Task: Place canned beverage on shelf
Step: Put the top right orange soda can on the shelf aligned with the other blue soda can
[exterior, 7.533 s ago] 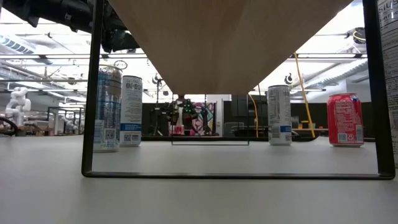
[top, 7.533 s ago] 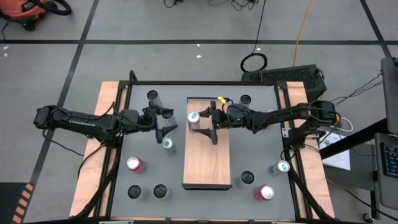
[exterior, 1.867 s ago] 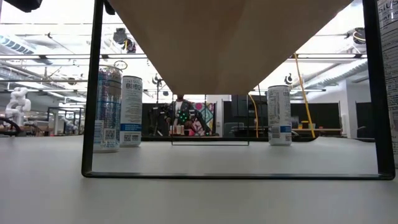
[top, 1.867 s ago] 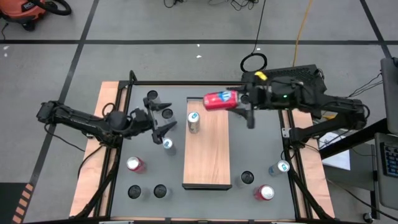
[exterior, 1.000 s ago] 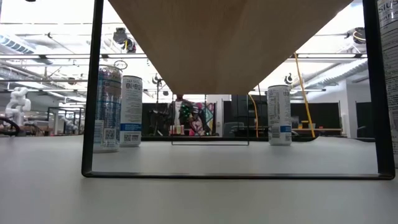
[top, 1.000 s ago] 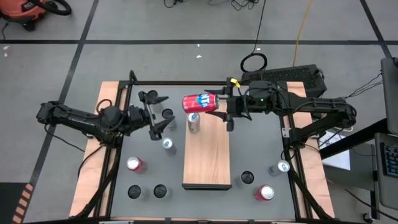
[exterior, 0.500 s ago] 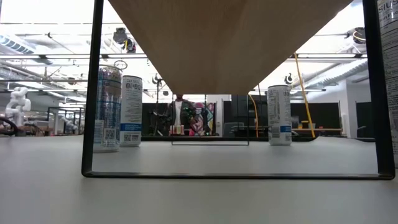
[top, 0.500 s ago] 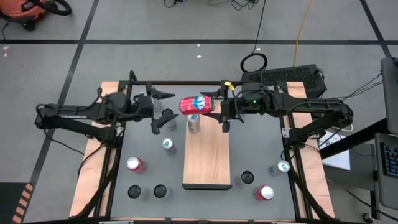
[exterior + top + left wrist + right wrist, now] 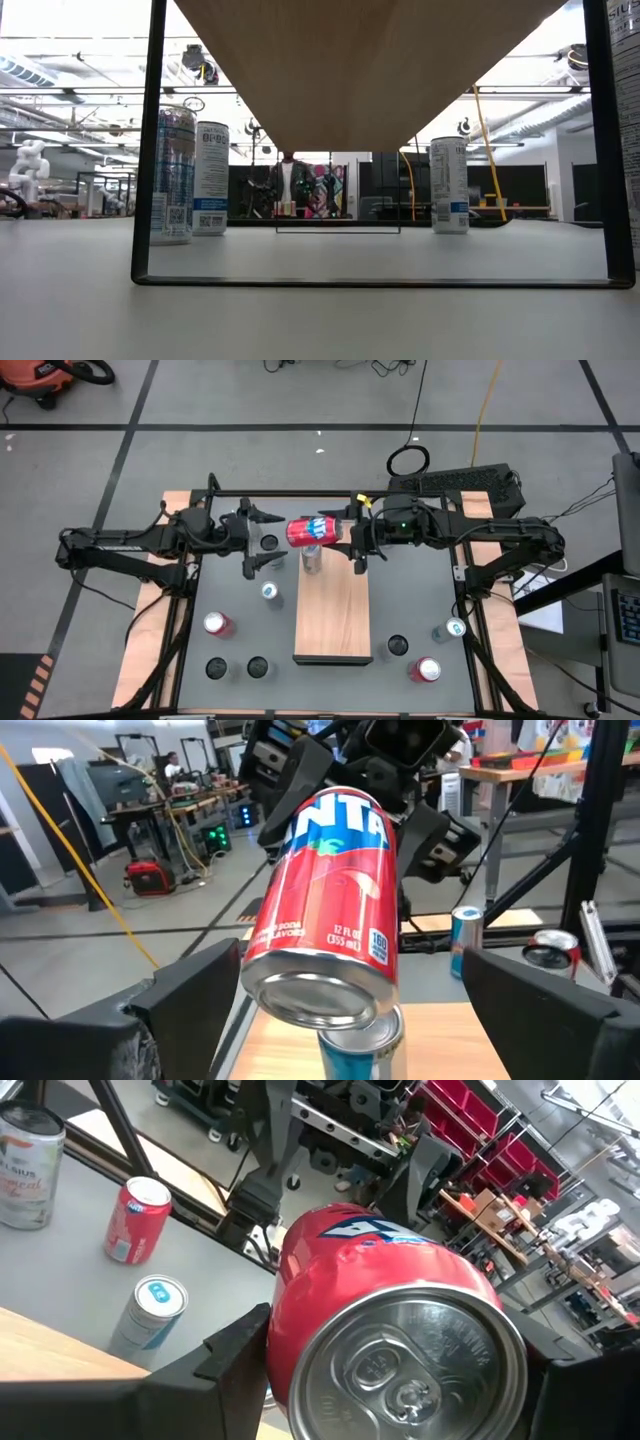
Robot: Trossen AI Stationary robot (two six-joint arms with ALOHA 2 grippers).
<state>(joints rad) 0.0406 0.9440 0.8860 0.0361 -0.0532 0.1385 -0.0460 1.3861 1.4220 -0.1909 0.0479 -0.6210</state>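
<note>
Red can (image 9: 313,531) held sideways above the shelf's (image 9: 333,615) far end.
High view: clamped in right gripper (image 9: 347,536); left gripper (image 9: 257,537) spread wide alongside. Left wrist view: can's base above a blue can (image 9: 362,1042).

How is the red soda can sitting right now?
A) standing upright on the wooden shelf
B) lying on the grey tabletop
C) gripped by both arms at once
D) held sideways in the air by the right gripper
D: the red soda can lies sideways in the right gripper above the shelf; the open left gripper only faces it.
</note>
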